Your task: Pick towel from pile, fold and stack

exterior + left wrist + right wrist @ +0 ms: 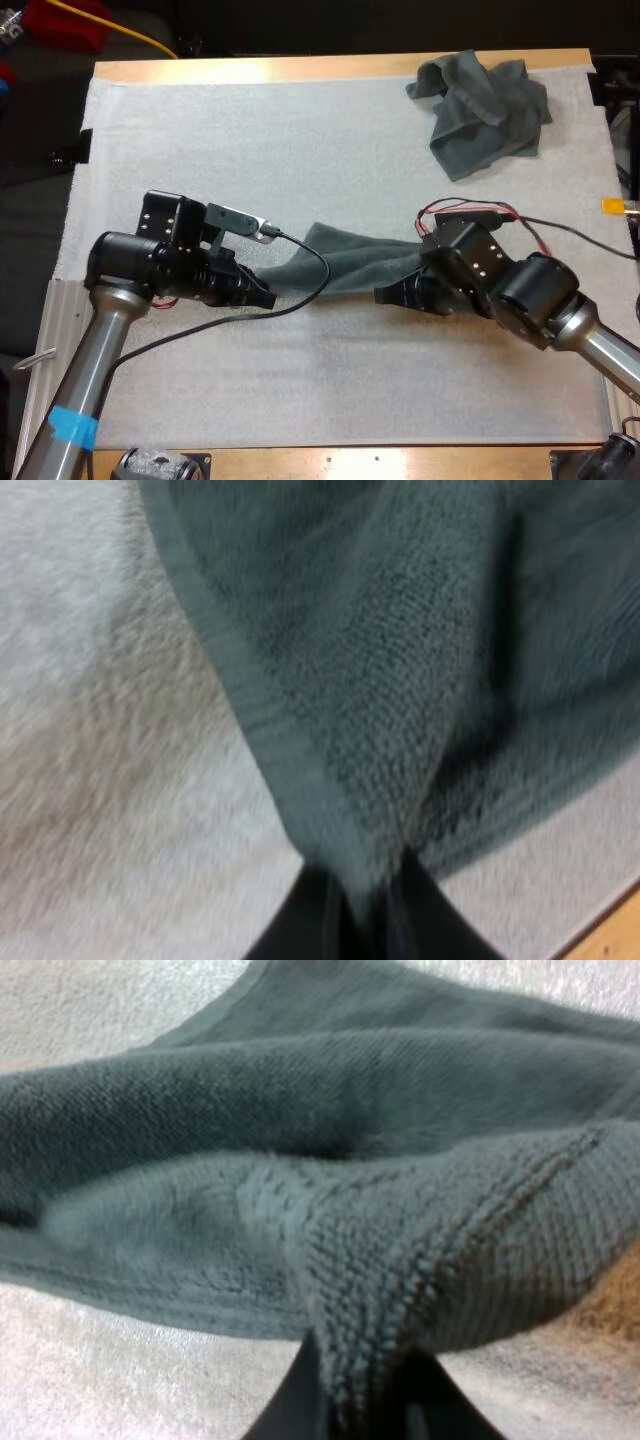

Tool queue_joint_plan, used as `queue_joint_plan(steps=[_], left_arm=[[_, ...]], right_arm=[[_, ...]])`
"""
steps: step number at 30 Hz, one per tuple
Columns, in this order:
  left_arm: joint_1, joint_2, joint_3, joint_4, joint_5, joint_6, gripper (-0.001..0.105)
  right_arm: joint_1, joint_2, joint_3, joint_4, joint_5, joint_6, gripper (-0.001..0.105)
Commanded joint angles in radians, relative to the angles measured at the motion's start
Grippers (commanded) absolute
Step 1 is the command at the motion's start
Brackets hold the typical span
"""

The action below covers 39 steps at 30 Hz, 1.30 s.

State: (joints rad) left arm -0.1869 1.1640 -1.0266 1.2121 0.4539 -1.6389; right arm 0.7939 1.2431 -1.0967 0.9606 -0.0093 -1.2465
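Observation:
A dark grey-green towel (345, 258) is stretched between my two grippers over the middle of the white mat. My left gripper (262, 292) is shut on its left end; in the left wrist view the towel (400, 680) runs down into the pinched black fingers (310, 920). My right gripper (392, 293) is shut on the right end, and the right wrist view has the towel's hem (370, 1290) bunched between its fingers (295, 1400). A second, crumpled towel (485, 108) lies at the mat's far right corner.
The white mat (200, 140) covers most of the wooden table (300, 68). Both arms are held high over the mat's near half, and the crumpled towel sits well beyond the right arm.

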Motion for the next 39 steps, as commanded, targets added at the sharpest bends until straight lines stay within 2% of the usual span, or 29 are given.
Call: queue_joint_plan(steps=[1,6,11,15,17,20,31,39], left_arm=[[-0.008,-0.019,-0.016,0.017,-0.016,0.003,0.000],[-0.045,-0.074,-0.044,0.070,-0.042,-0.002,0.000],[-0.162,-0.123,-0.102,0.169,-0.193,-0.017,0.000],[-0.224,-0.155,-0.150,0.206,-0.215,-0.038,0.000],[-0.259,-0.171,-0.180,0.245,-0.281,-0.060,0.000],[-0.298,-0.182,-0.212,0.327,-0.327,-0.065,0.000],[-0.474,-0.239,-0.216,0.361,-0.416,-0.212,0.000],[-0.481,-0.170,-0.197,0.355,-0.484,-0.215,0.000]], right_arm=[[0.000,-0.012,-0.027,0.040,0.009,-0.026,0.001],[0.015,-0.041,-0.084,0.101,0.009,-0.054,0.001],[0.046,-0.080,-0.137,0.188,0.009,-0.058,0.001],[0.082,-0.111,-0.159,0.239,0.009,-0.058,0.001],[0.113,-0.132,-0.166,0.264,0.009,-0.053,0.001],[0.155,-0.157,-0.166,0.299,0.009,-0.022,0.001],[0.308,-0.203,-0.188,0.407,0.009,0.063,0.001],[0.303,-0.177,-0.129,0.372,0.026,0.052,0.001]])
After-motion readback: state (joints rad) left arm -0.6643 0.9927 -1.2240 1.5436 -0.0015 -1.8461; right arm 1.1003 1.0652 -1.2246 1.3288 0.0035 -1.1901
